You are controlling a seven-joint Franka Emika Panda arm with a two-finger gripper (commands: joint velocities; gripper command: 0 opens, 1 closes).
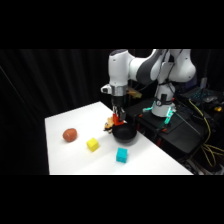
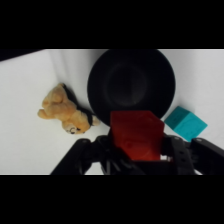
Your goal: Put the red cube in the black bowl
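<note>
My fingers [image 2: 136, 150] are clamped on the red cube [image 2: 136, 134], which hangs between them above the rim of the black bowl [image 2: 131, 80]. I judge the cube sits over the rim, not the middle; let go here and it could clip the edge and tumble onto the bench [image 2: 30, 90]. Farther out lie a cyan cube [image 2: 186, 123] and a plush toy [image 2: 65, 111].

Lab: black curtains [image 1: 60, 80], cabled equipment [image 1: 200, 125].
</note>
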